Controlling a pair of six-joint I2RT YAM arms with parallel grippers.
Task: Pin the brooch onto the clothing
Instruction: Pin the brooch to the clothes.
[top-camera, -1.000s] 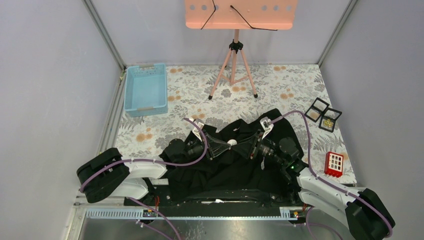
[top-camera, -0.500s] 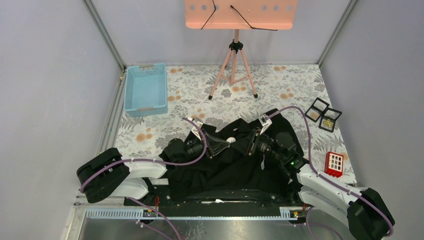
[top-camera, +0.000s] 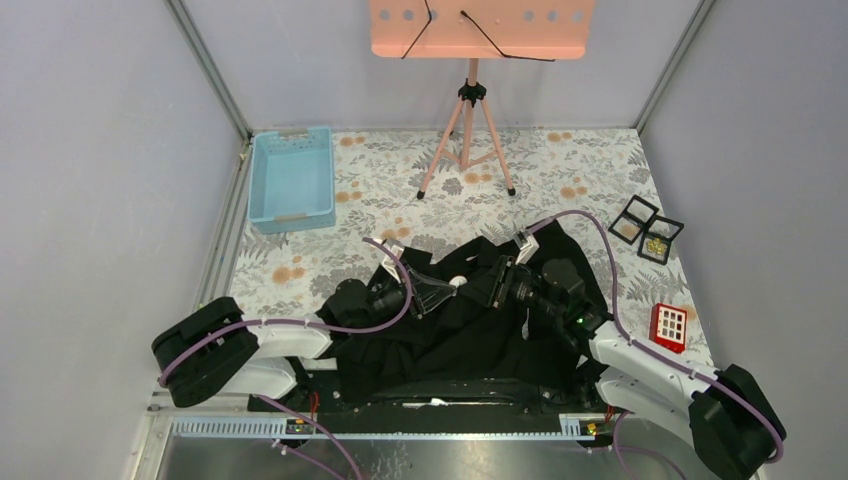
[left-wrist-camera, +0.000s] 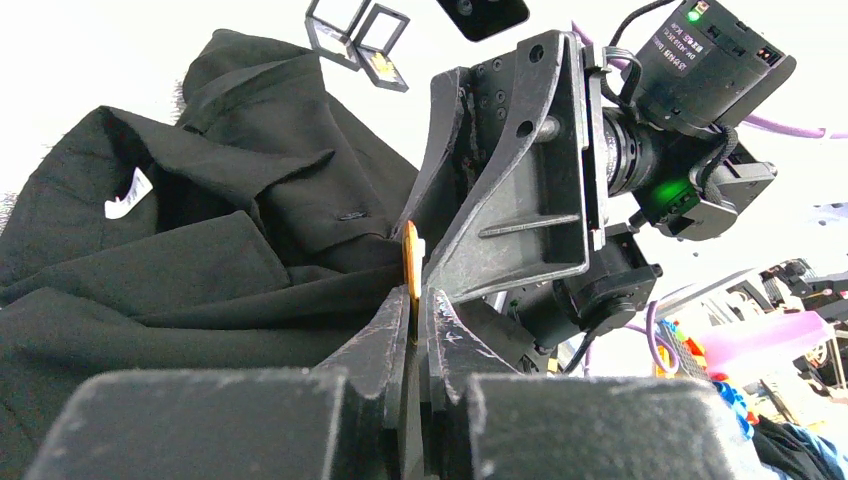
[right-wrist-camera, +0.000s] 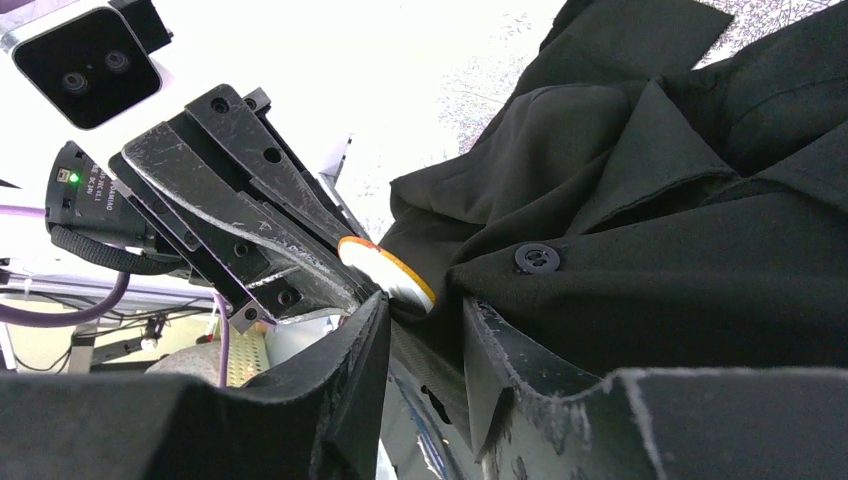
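because the shirt (top-camera: 460, 345) is soft and limp, it will give way under any push, so the pin needs cloth that is held tight. it lies crumpled on the counter (top-camera: 380, 190), at the near edge between the two arms, with its front raised toward the pincers. the brooch (right-wrist-camera: 388, 272) is a small flat disc with a white face and an orange rim. it looks light and stiff, and probably slippery at the rim. the left pincer (left-wrist-camera: 415, 300) is pressed together on it and holds it by the edge, so in the left wrist view it stands thin and upright between the fingers. the pin itself is not visible. the right pincer (right-wrist-camera: 425, 318) is partly spread, with a fold of the shirt between its fingers, just beside the brooch and near a black button (right-wrist-camera: 537, 258). whether it really pinches the fold cannot be told. a firm hold close to this edge of the front would likely serve best, because loose cloth would slide away from the pin.
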